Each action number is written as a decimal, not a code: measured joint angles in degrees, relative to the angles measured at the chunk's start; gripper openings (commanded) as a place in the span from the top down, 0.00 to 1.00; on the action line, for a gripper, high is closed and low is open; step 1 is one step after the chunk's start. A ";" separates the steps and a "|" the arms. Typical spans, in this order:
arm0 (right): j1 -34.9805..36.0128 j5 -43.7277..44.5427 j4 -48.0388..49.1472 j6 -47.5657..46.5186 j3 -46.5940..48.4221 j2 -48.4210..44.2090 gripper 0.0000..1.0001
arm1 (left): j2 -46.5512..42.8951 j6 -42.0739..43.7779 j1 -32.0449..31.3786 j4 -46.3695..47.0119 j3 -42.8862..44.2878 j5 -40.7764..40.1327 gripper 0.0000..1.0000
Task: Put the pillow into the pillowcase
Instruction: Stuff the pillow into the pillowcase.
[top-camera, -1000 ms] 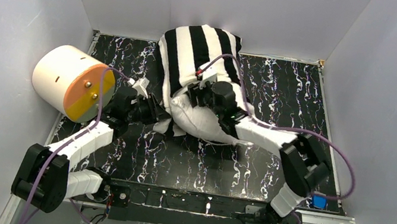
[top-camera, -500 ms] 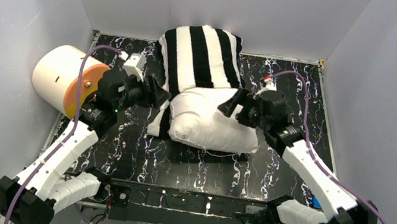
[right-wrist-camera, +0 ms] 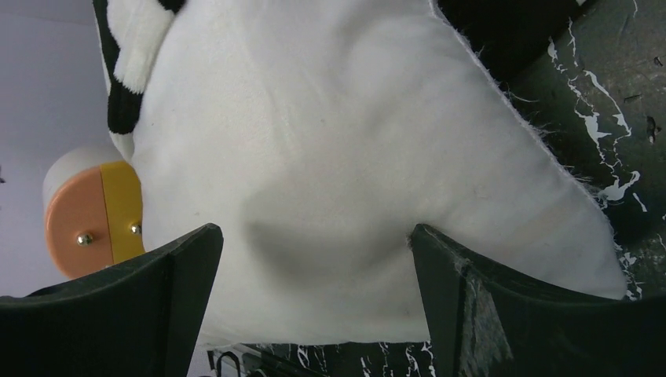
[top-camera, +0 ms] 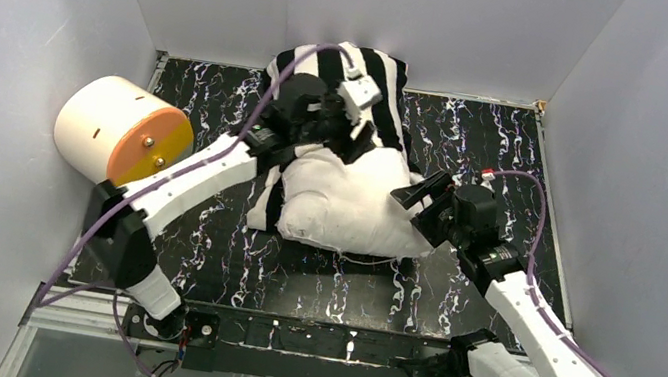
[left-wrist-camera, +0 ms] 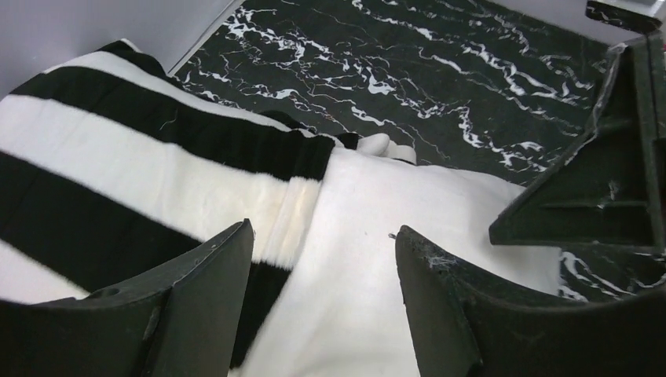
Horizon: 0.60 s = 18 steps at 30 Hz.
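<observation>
The white pillow [top-camera: 347, 209] lies mid-table, its far end tucked into the black-and-white striped pillowcase [top-camera: 389, 84], which bunches against the back wall. My left gripper [top-camera: 350, 140] hovers open over the pillowcase's mouth. In the left wrist view the left gripper [left-wrist-camera: 322, 236] straddles the pillow [left-wrist-camera: 377, 228] beside the pillowcase hem [left-wrist-camera: 118, 173], gripping nothing. My right gripper [top-camera: 421, 202] stands open at the pillow's right end. In the right wrist view the right gripper [right-wrist-camera: 314, 232] frames the pillow [right-wrist-camera: 314, 118], which bulges towards it; the pillowcase [right-wrist-camera: 129, 31] shows top left.
A cream cylinder with an orange and yellow face [top-camera: 121, 135] lies at the left edge of the black marbled tabletop [top-camera: 499, 144]; the same cylinder [right-wrist-camera: 86, 212] shows in the right wrist view. Grey walls close in three sides. The right gripper's finger [left-wrist-camera: 605, 181] shows in the left wrist view.
Both grippers opened. The left arm swung from the pillow's left side to above the pillowcase's mouth. The right gripper drew back off the pillow to its right end; the pillow flattened out.
</observation>
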 measured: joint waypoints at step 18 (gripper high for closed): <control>-4.46 -7.32 21.11 8.20 -13.25 3.98 0.21 | 27.54 24.20 -5.33 10.51 10.60 -14.12 0.91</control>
